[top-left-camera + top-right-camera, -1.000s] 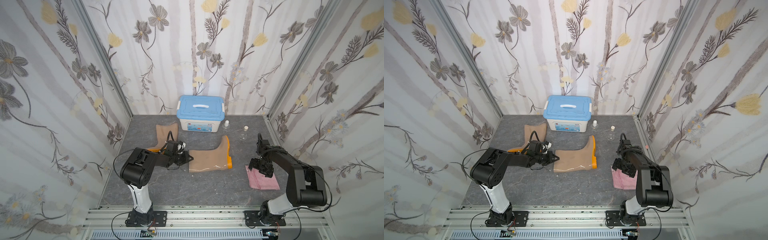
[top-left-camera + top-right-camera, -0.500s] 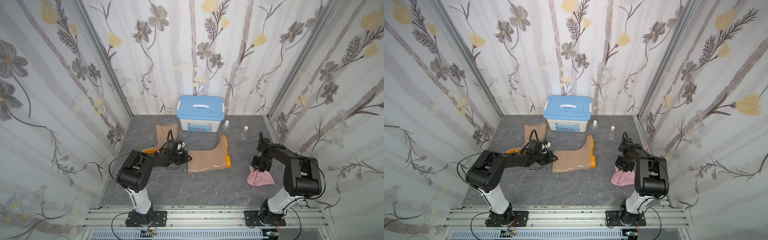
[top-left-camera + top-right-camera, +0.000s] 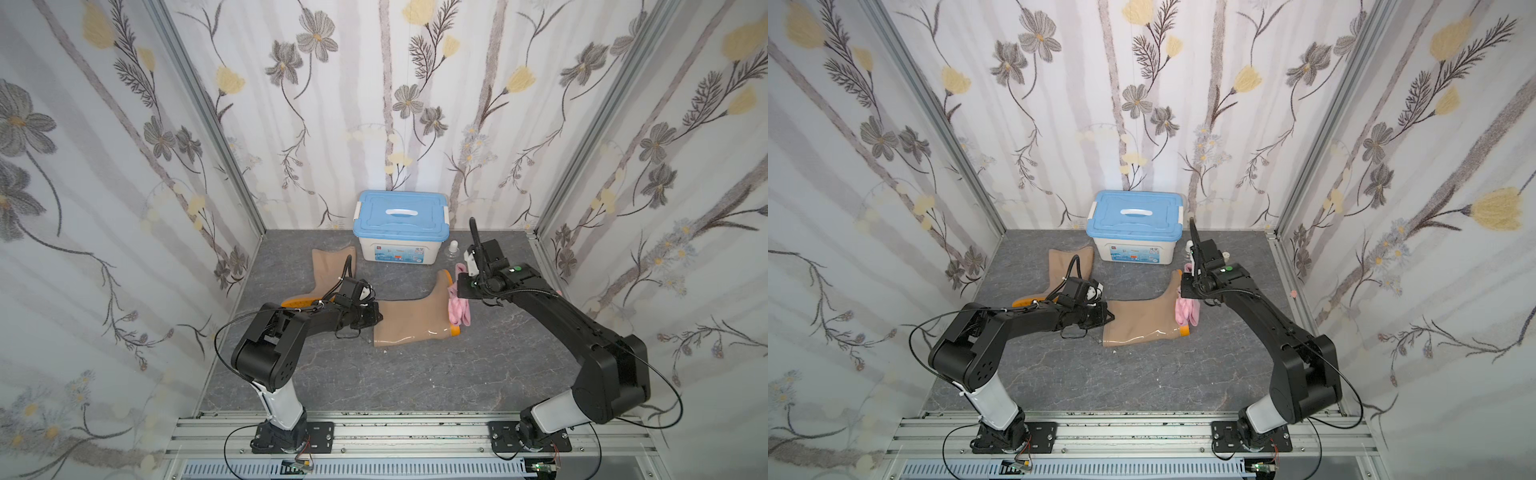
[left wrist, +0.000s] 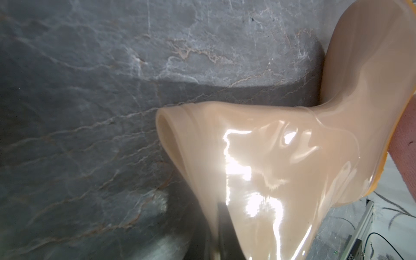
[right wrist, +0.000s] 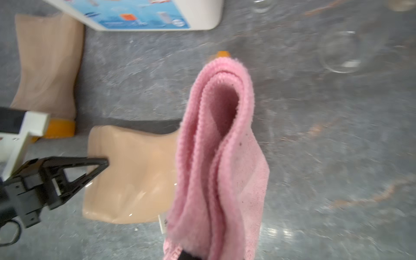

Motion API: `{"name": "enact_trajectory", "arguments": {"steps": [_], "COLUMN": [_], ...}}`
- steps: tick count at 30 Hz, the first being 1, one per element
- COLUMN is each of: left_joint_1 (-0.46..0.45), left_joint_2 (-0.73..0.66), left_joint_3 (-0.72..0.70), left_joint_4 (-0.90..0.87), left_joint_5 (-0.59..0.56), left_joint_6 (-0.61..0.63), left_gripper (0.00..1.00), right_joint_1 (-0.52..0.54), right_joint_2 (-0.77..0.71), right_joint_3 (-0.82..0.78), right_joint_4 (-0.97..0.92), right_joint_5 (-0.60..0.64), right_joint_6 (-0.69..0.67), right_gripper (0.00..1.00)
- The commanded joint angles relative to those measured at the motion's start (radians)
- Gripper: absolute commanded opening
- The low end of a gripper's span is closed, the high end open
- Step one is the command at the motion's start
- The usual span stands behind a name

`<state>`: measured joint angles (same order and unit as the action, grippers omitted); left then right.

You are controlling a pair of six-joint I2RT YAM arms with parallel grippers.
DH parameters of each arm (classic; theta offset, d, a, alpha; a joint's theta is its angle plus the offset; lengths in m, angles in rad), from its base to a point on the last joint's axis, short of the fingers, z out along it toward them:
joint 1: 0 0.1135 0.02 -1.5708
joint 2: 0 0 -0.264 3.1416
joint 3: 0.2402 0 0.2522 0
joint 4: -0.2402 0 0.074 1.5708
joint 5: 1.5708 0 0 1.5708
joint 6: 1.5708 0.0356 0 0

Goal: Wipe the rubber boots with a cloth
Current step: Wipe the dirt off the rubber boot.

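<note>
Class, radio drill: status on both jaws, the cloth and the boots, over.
Left jaws shut on near boot cuff. Right jaws shut on cloth, hanging by that boot's sole. Second boot behind, apart. Nothing between.

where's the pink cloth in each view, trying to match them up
In a top view: the cloth hangs right of centre, at the sole of the lying boot.
In a top view: the cloth is near the centre, at that same sole.
Left wrist: a pink strip at the right edge.
Right wrist: folded, filling the middle.
Shared landmark: the lying boot, visible in all four.
</note>
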<state>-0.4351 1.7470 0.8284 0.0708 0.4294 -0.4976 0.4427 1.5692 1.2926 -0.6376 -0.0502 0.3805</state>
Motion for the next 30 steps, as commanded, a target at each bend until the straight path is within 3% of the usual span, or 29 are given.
{"name": "enact_trajectory", "arguments": {"steps": [1,9,12,21,23,27,30], "left_joint_1": [-0.008,-0.009,-0.01,-0.009,-0.008,-0.002,0.002], "left_joint_2": [-0.004,0.009,0.014,-0.004,-0.015,-0.023,-0.021], "left_joint_3": [0.011,0.028,0.037,0.008,-0.009,-0.021,-0.03], "left_joint_4": [-0.038,-0.065,-0.076,-0.088,-0.076,-0.059,-0.044], "left_joint_5": [-0.032,-0.009,-0.002,0.035,0.04,0.053,0.063], "left_joint_6": [0.011,-0.001,0.005,0.013,0.014,0.013,0.008], "left_gripper": [0.0,0.0,0.1,0.2,0.18,0.0,0.0], "right_joint_1": [0.067,0.188,0.2,0.2,0.201,0.204,0.219], "right_joint_2": [0.143,0.427,0.453,0.47,0.478,0.489,0.505], "right_joint_3": [0.091,0.308,0.323,0.328,0.336,0.348,0.37], "right_joint_4": [0.078,0.142,0.141,0.127,0.126,0.13,0.134], "right_joint_5": [-0.08,-0.189,-0.189,-0.168,-0.17,-0.176,-0.193], "right_joint_6": [0.041,0.058,0.056,0.039,0.041,0.046,0.046], "right_gripper": [0.0,0.0,0.0,0.0,0.0,0.0,0.0]}}
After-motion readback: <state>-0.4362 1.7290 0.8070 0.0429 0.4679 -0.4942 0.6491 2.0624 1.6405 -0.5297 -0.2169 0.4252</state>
